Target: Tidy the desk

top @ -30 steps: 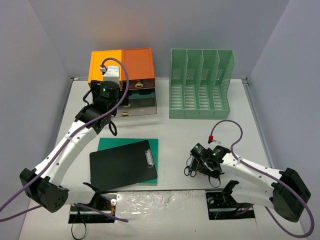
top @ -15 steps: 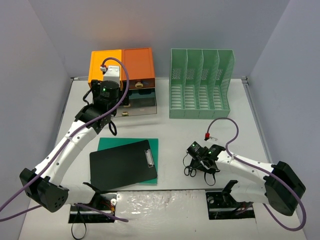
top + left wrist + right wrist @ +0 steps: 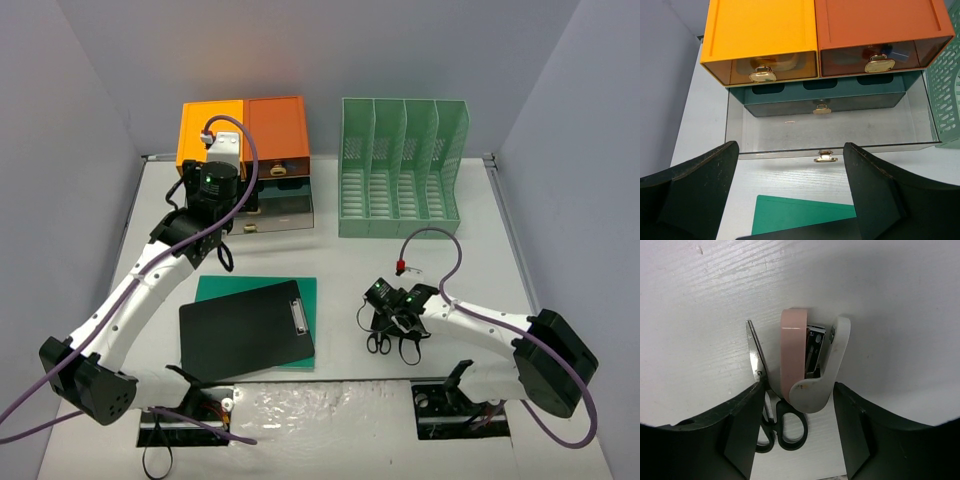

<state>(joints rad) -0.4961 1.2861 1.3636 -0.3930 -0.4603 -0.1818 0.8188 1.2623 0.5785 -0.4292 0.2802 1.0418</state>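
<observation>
The white desk (image 3: 455, 255) holds a pink and white stapler (image 3: 810, 365) lying beside black-handled scissors (image 3: 777, 425). My right gripper (image 3: 799, 390) is open and low over them. The stapler's rear end lies between its fingers, and the left finger (image 3: 742, 425) overlaps the scissors' pivot. In the top view the right gripper (image 3: 393, 308) hides the stapler, and only the scissors' handles (image 3: 379, 344) show. My left gripper (image 3: 790, 165) is open and empty. It hovers in front of the pulled-out clear drawer (image 3: 830, 131) of the drawer unit (image 3: 245, 165).
A green file rack (image 3: 402, 170) stands at the back right. A black clipboard (image 3: 245, 328) lies on a green folder (image 3: 303, 290) at the front left. The drawer unit has yellow-orange (image 3: 760, 35) and dark orange (image 3: 875, 27) top drawers. Grey-lilac walls enclose the desk.
My right gripper has slid left and slightly away from the base, and now sits over the stapler and scissors. The left arm has not moved.
</observation>
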